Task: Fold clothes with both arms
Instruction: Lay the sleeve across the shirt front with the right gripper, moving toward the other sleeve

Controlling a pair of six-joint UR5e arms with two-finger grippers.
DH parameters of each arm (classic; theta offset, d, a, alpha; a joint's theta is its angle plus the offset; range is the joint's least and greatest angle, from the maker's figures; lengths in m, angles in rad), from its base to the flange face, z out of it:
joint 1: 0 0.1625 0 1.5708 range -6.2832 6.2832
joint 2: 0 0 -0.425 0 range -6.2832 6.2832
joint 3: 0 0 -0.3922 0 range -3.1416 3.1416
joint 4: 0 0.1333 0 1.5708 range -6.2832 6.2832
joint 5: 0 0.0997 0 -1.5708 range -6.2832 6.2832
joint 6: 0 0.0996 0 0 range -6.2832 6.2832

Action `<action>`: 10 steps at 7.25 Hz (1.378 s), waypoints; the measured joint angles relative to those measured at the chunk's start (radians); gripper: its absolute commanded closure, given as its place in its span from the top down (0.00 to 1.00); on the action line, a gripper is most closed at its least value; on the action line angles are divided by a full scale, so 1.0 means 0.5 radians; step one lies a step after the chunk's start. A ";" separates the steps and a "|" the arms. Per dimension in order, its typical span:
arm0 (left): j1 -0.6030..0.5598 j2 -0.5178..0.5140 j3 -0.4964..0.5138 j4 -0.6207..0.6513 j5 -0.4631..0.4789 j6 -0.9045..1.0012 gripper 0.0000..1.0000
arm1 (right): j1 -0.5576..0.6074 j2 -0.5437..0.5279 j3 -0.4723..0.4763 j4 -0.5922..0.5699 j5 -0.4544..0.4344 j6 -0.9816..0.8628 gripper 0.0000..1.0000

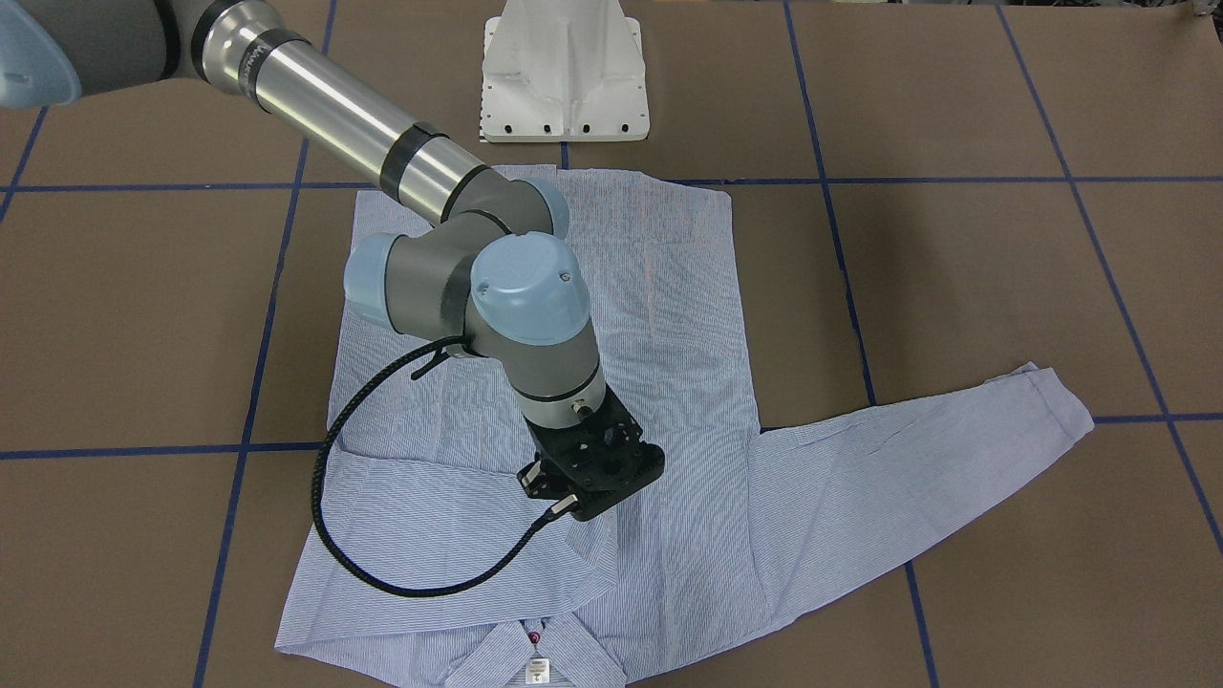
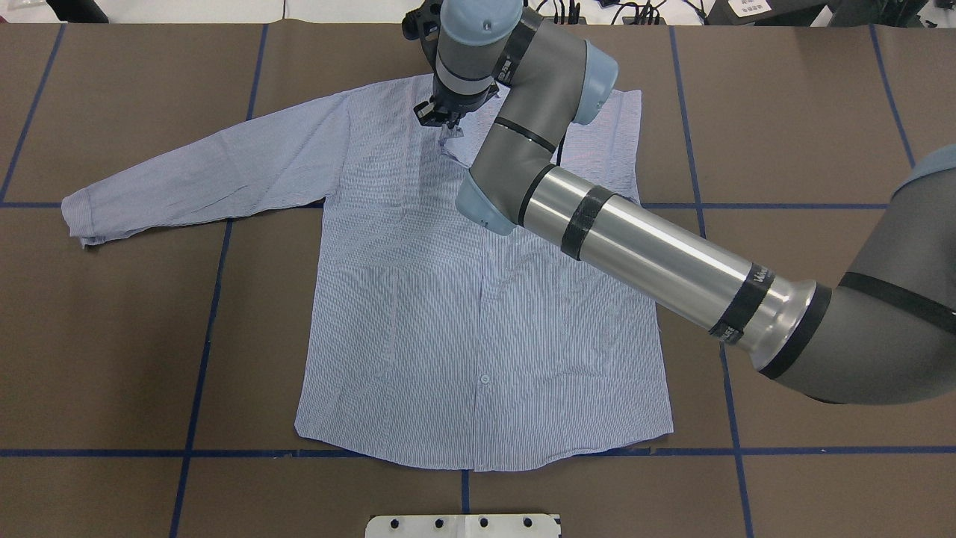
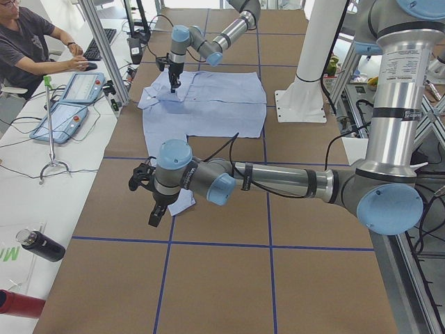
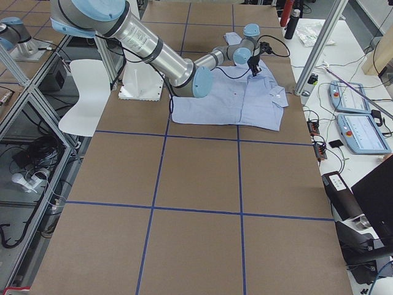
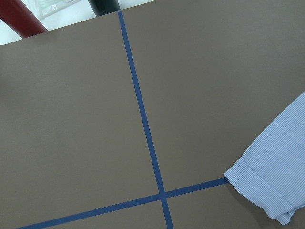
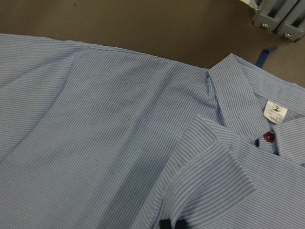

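The light blue striped shirt (image 2: 463,314) lies flat, buttoned side up, with its collar (image 1: 537,669) at the table's far side. Its left sleeve (image 2: 202,168) stretches out sideways. The other sleeve is folded across the chest. My right gripper (image 2: 442,119) stands over the chest beside the collar, shut on that sleeve's cuff (image 6: 214,167). The neck label (image 6: 275,110) and a red button (image 6: 269,137) show close by. My left gripper (image 3: 149,202) hovers beside the outstretched cuff (image 5: 269,186), apart from it. I cannot tell whether it is open or shut.
The white pedestal base (image 1: 564,76) stands at the robot's side of the table. Blue tape lines (image 5: 143,119) cross the brown tabletop. A black bottle (image 3: 38,245) and a red one lie beyond the table's left end. An operator (image 3: 28,42) sits at a side desk.
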 measured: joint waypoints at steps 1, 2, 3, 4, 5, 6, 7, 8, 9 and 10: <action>0.000 0.000 0.003 0.001 0.000 0.001 1.00 | -0.060 0.021 -0.032 0.014 -0.117 -0.001 0.00; 0.000 0.000 0.005 0.001 0.000 0.001 1.00 | -0.116 0.041 -0.052 0.019 -0.231 -0.002 0.57; 0.000 0.002 0.006 0.002 0.000 0.001 1.00 | -0.153 0.058 -0.062 0.021 -0.310 -0.003 0.98; 0.000 0.003 0.007 0.003 0.000 0.001 1.00 | -0.174 0.081 -0.066 0.021 -0.371 -0.002 0.99; 0.000 0.003 0.008 0.004 0.000 0.001 1.00 | -0.198 0.107 -0.069 0.020 -0.446 0.000 0.99; 0.000 0.003 0.009 0.005 0.000 0.001 1.00 | -0.226 0.124 -0.074 0.018 -0.524 0.014 0.99; -0.001 0.003 0.009 0.005 0.000 0.001 1.00 | -0.245 0.131 -0.080 0.018 -0.574 0.046 0.99; -0.001 0.003 0.009 0.006 0.000 0.001 1.00 | -0.253 0.127 -0.084 0.022 -0.591 0.133 0.99; -0.001 0.001 0.009 0.007 0.000 0.001 1.00 | -0.253 0.106 -0.085 0.063 -0.591 0.327 0.98; -0.001 0.001 0.008 0.006 0.000 0.001 1.00 | -0.253 0.045 -0.086 0.192 -0.592 0.580 0.98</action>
